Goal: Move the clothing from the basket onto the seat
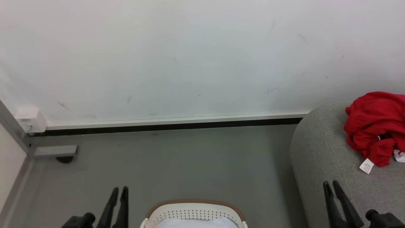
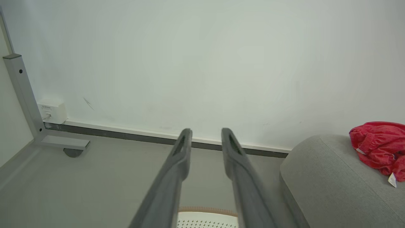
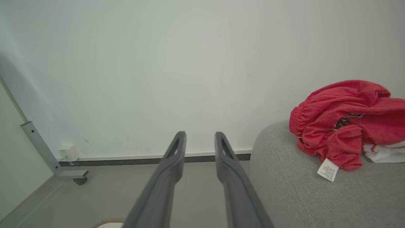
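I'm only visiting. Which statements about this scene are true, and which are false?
1. The red garment lies on the grey seat. True.
2. The left gripper holds the garment. False: its fingers stand apart, holding nothing.
3. The basket is white with a brown rim. True.
4. The basket stands on the seat. False: it sits left of the seat, apart from it.
5. The basket holds nothing. False: a pale cloth lies inside.
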`<state>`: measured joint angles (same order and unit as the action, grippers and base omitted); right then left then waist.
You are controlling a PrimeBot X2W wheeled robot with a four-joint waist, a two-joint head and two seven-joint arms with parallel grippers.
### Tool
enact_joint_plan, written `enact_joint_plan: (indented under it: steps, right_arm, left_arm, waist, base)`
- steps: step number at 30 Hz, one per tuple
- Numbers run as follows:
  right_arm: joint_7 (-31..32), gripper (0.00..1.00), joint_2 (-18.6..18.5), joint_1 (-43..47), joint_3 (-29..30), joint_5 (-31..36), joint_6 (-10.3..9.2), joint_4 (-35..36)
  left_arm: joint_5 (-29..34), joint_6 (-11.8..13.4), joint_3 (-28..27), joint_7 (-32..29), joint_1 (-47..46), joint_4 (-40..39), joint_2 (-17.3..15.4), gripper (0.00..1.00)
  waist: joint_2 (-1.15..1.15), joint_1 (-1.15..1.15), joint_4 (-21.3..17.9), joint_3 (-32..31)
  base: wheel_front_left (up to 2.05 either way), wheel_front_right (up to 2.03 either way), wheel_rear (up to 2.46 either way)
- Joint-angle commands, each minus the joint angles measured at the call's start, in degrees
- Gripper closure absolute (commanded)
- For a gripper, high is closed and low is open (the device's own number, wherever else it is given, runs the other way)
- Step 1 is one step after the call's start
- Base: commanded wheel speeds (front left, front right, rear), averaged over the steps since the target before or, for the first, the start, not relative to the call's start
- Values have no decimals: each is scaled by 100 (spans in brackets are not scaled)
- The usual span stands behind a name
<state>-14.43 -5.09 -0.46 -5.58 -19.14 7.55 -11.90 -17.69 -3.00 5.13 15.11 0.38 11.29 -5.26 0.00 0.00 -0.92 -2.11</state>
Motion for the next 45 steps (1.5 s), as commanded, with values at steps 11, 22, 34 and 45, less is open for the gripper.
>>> enact_joint_plan:
  steps: [11, 22, 34, 45]
  right_arm:
    - [284, 100, 21, -74, 155, -1070, -1, -41]
    - [552, 100, 40, -167, 305, -2044, -2, -66]
    - [790, 100, 57, -241, 439, -2896, -3, -86]
    - [1003, 100, 75, -298, 564, -3657, -4, -106]
  left_arm:
    - [-1069, -64, -186, -328, -108, 72, 37, 100]
    - [-2054, -125, -331, -602, -195, 90, 67, 100]
    - [-2926, -178, -463, -852, -277, 117, 94, 100]
    - [-3695, -226, -587, -1073, -348, 141, 117, 100]
  waist:
    - [0, 0, 8, 19]
    - [0, 0, 16, 39]
    - [0, 0, 24, 59]
    - [0, 0, 32, 80]
  base:
    - [0, 0, 0]
    - [0, 0, 0]
    - [0, 0, 0]
    - [0, 0, 0]
